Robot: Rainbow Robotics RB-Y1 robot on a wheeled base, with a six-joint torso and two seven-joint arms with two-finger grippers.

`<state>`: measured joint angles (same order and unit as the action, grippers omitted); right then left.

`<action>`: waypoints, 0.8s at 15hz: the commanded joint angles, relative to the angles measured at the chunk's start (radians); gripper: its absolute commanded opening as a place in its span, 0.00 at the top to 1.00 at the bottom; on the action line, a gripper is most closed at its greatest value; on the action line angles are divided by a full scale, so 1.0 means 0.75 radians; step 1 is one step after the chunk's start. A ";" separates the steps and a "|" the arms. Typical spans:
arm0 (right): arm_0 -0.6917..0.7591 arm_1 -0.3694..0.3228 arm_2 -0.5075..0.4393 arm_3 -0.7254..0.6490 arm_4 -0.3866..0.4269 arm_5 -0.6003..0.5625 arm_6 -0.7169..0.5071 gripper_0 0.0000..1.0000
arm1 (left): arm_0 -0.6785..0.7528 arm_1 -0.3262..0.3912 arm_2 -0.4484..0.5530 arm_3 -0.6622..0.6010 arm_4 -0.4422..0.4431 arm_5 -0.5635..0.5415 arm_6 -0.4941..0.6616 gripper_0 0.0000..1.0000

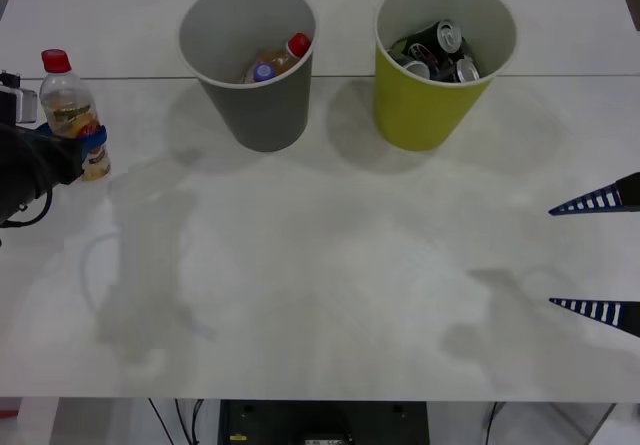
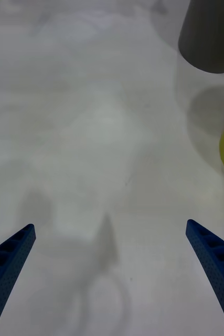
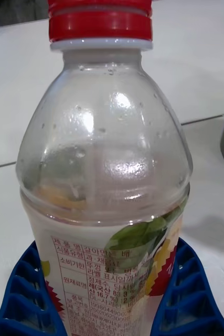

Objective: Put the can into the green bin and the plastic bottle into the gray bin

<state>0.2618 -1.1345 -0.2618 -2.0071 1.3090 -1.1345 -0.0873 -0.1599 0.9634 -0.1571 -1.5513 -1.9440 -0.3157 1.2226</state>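
Your left gripper (image 1: 88, 151) hugs the plastic bottle (image 1: 72, 113) tight. Next, carry it over the gray bin (image 1: 248, 60) and let go. Your right gripper (image 1: 598, 257) waits wide open.

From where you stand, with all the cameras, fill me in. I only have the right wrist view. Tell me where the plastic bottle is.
Observer: The plastic bottle stands upright at the table's far left, gripped by the left gripper.
Operator: Report what's in the gray bin.
Observer: The gray bin already holds two bottles, one red-capped, one purple-capped.
Operator: Now the green bin.
Observer: The green bin holds several cans.
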 commanded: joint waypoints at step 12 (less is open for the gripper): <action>0.000 0.000 0.000 0.000 0.000 0.000 0.000 0.00 | -0.198 0.346 0.324 -0.472 0.344 -1.205 0.076 1.00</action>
<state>0.2618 -1.1345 -0.2618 -2.0071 1.3090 -1.1345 -0.0873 -0.2771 1.2191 0.0862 -1.9046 -1.6945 -1.1813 1.2804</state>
